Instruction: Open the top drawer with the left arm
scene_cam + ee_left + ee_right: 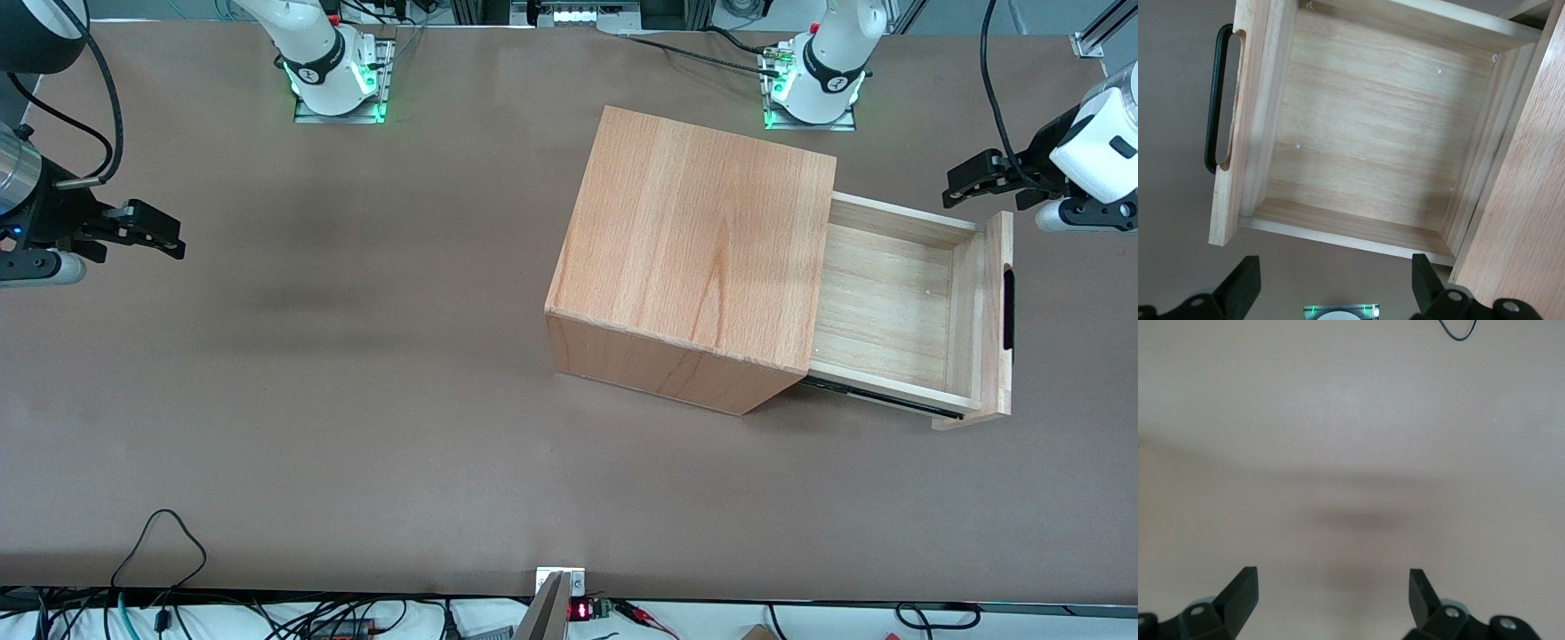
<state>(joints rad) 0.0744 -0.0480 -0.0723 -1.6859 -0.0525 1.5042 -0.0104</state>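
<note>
Drawer pulled out of cabinet. Tool spread wide, holding nothing, above the table near the handle.

Cabinet: light wood, visible grain, smooth satin finish. Top drawer: paler bare-looking wood, planked floor, matt. Its handle: black, smooth. Table: brown, matt, even surface. Left arm: glossy white shells. Gripper, beside the drawer front, fingers spread: matt black.
</note>
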